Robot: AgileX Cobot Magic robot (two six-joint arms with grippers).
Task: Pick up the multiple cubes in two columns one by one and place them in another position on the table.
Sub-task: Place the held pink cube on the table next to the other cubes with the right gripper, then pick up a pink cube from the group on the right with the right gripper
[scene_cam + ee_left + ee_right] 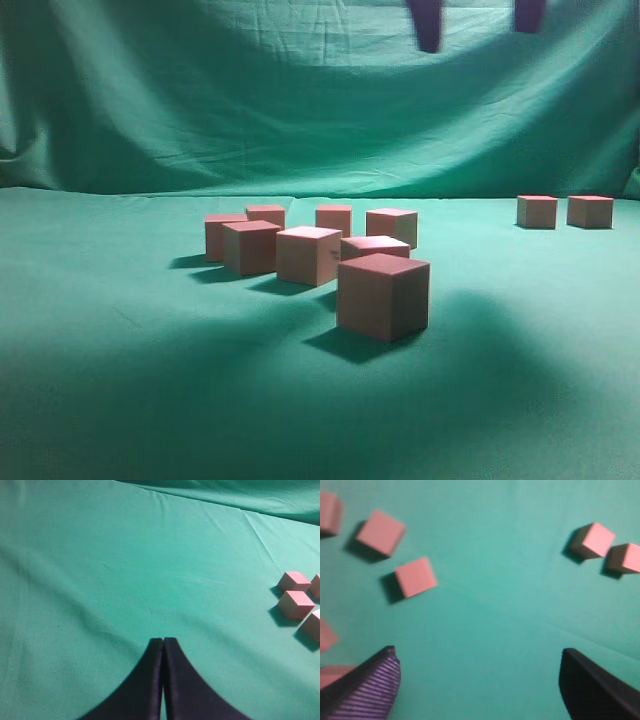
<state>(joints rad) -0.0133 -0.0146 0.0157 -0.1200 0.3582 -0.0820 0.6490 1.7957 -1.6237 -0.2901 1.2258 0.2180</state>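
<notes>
Green table (pixel 120 400), cubes (pixel 383 295) upright, corners variously turned.

Draped green cloth backdrop (pixel 300 100), wrinkled, hanging behind the scene

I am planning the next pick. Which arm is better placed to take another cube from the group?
Probably the right. Its claw hangs open above the cubes, empty. The left claw is shut, with cubes only at its view's edge.

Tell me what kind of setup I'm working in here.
Probably a staged lab or data-collection bench: the table is covered in green cloth, a draped green backdrop hangs behind, and only plain identical cubes lie on it.
</notes>
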